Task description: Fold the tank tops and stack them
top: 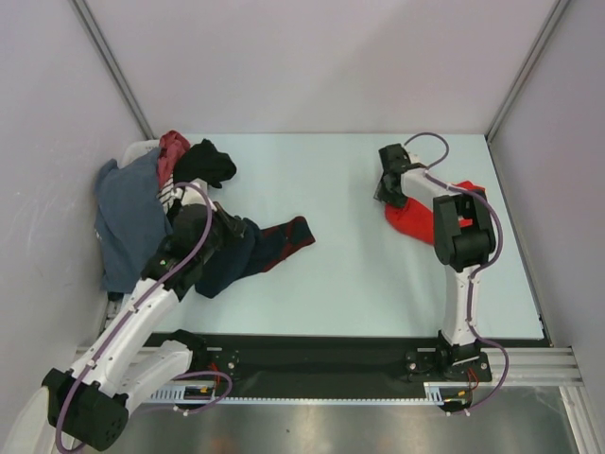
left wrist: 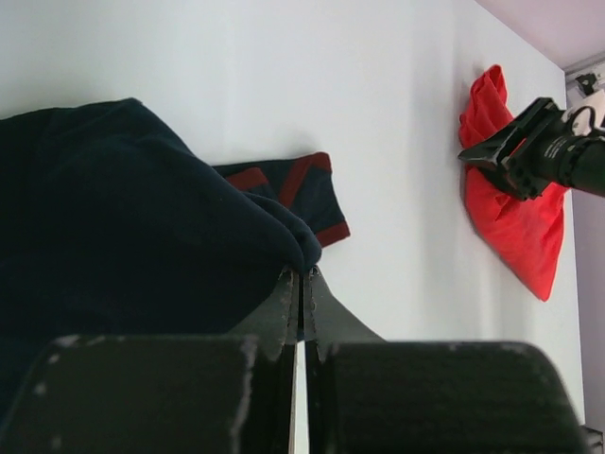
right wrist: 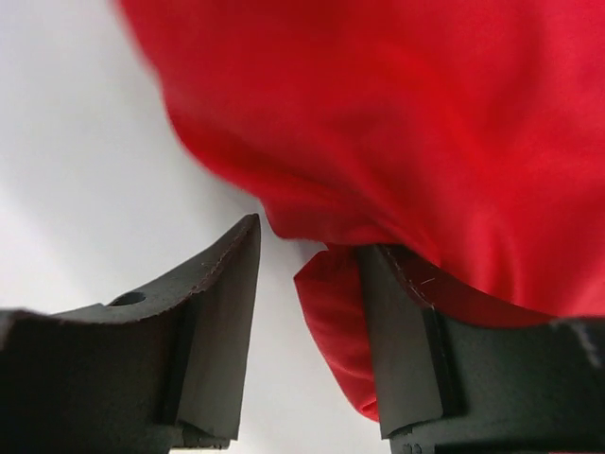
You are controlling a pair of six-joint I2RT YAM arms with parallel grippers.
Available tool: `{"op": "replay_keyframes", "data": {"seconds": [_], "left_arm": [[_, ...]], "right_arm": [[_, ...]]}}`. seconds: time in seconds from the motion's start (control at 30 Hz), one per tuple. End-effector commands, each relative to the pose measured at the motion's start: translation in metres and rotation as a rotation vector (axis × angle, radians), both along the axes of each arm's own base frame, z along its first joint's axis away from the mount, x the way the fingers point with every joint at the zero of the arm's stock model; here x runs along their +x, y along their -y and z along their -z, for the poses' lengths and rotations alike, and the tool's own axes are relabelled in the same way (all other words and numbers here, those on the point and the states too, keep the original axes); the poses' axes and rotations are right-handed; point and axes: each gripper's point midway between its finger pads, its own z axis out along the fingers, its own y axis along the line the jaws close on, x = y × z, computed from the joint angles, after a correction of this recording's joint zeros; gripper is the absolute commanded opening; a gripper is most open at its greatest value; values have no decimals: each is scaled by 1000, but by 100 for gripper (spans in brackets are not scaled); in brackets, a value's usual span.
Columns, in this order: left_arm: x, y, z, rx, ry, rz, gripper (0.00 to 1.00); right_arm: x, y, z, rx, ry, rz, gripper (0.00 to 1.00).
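A dark navy tank top (top: 269, 246) with maroon trim lies crumpled at the table's left. My left gripper (top: 225, 227) is shut on a bunched fold of it. In the left wrist view the navy tank top (left wrist: 123, 218) bulges right at the tips of the left gripper (left wrist: 302, 276). The red tank top (top: 414, 219) lies bunched at the right, partly under my right arm. My right gripper (top: 388, 184) is low at its far left edge. Seen from the right wrist, the right gripper (right wrist: 310, 236) stands open, and a fold of the red tank top (right wrist: 378, 113) hangs between the jaws against the right finger (right wrist: 402, 340).
A white basket (top: 137, 149) stands at the far left, draped with a blue-grey garment (top: 128, 218), a black one (top: 206, 163) and a reddish one (top: 173, 151). Grey walls close in the table on both sides. A black strip (top: 321, 355) runs along the near edge.
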Motion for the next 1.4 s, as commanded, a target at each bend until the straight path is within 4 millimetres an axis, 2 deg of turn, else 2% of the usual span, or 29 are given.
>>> {"op": "replay_keyframes", "data": {"seconds": [0.0,0.17,0.27,0.37,0.4,0.43,0.47,0.5,0.6,0.7,0.8,0.83,0.93,1.0,1.13,1.23,1.37], "left_arm": [[3,17,-2,-25,27,62,0],[-1,42,4,-16,2,140,0],[-2,52,6,-13,-5,165,0],[-3,59,10,-7,-15,185,0],[-3,61,12,-5,-21,190,0],[-3,65,14,-3,-27,199,0],[-4,67,13,-4,-24,205,0],[-3,70,14,-1,-31,213,0],[-3,83,12,9,-37,252,0],[-5,91,9,24,-44,278,0],[-10,94,10,33,-46,285,0],[-10,94,10,36,-43,281,0],[-12,94,9,32,-43,279,0],[-13,96,5,30,-39,283,0],[-16,101,1,31,-30,295,0],[-17,104,0,34,-31,303,0],[-19,106,1,37,-34,306,0]], "right_arm": [[-5,64,4,-84,-60,123,50],[7,100,-4,-61,-57,181,51],[7,116,-2,-64,-70,206,51],[6,144,-7,-40,-67,272,51],[5,142,-9,-22,-63,266,51],[9,130,-21,1,-27,221,54],[11,129,-22,2,-18,211,54],[13,111,-37,-2,13,166,59],[15,85,-53,1,64,71,66],[15,80,-59,31,60,67,65],[10,67,-69,47,76,-2,65],[8,60,-81,40,101,-23,65],[-3,58,-89,25,109,-49,65],[-12,64,-98,36,126,-37,64],[-22,90,-102,-16,140,43,64],[-23,105,-89,-44,107,85,63],[-15,106,-61,-36,68,100,61]]}}
